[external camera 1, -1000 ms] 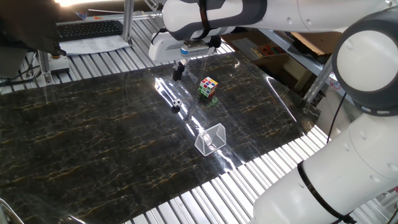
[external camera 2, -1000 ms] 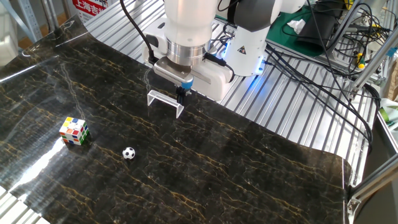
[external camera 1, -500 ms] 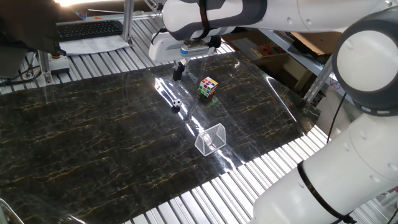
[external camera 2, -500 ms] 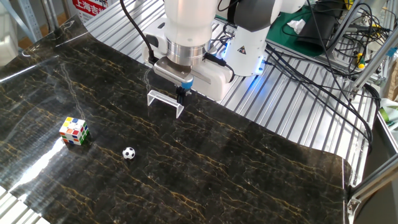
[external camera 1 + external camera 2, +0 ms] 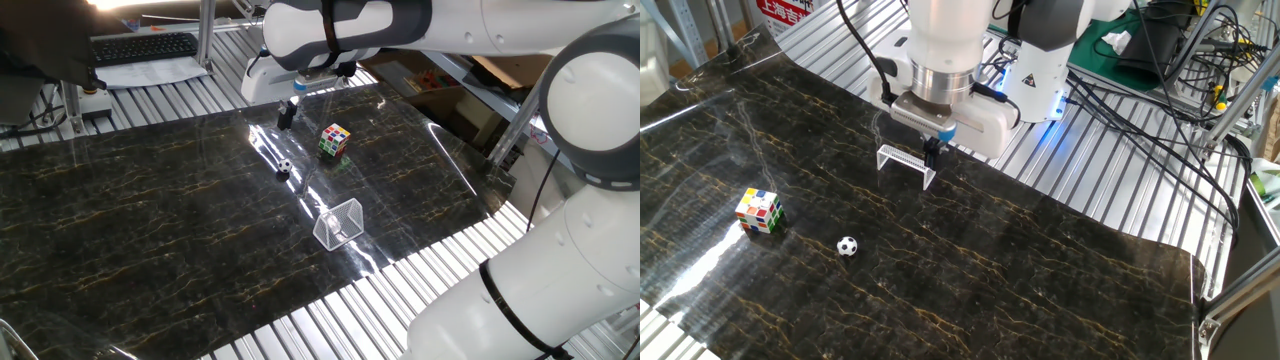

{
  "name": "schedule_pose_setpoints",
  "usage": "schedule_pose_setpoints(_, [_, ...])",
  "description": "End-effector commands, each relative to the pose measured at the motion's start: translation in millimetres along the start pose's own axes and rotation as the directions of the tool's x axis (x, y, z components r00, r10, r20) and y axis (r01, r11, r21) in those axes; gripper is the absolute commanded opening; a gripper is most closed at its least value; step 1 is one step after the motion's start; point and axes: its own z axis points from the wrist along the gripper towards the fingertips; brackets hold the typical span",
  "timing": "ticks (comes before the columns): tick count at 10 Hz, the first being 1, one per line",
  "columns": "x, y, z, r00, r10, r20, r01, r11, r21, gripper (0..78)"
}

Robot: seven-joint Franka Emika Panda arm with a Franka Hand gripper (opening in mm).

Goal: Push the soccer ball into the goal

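Observation:
The soccer ball (image 5: 284, 168) is a tiny white ball with black patches, lying still on the dark marble-patterned table; it also shows in the other fixed view (image 5: 846, 245). The goal (image 5: 340, 222), a small wire frame with netting, stands near the table edge, a short way from the ball, and shows in the other view too (image 5: 907, 163). My gripper (image 5: 286, 116) hangs above the table with its fingers together and empty, clear of the ball. In the other view the gripper (image 5: 932, 152) appears just over the goal's right end.
A multicoloured Rubik's cube (image 5: 335, 140) sits close to the ball, also seen in the other view (image 5: 759, 210). The table (image 5: 150, 220) is edged by ribbed metal slats. The robot base and cables (image 5: 1040, 70) stand behind the goal.
The gripper has turned very slightly. The ball, the goal and the cube have not moved.

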Motion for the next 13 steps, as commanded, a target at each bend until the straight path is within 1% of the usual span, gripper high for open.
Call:
schedule_pose_setpoints(1, [0.1,1.1,-1.9,1.000,0.007,0.015,-0.007,1.000,0.008,0.0])
schedule_pose_setpoints(7, [0.1,1.1,-1.9,1.000,0.022,0.015,-0.022,1.000,-0.007,0.0])
schedule_pose_setpoints(13, [0.1,1.2,-1.9,1.000,0.023,0.013,-0.022,1.000,-0.010,0.0])
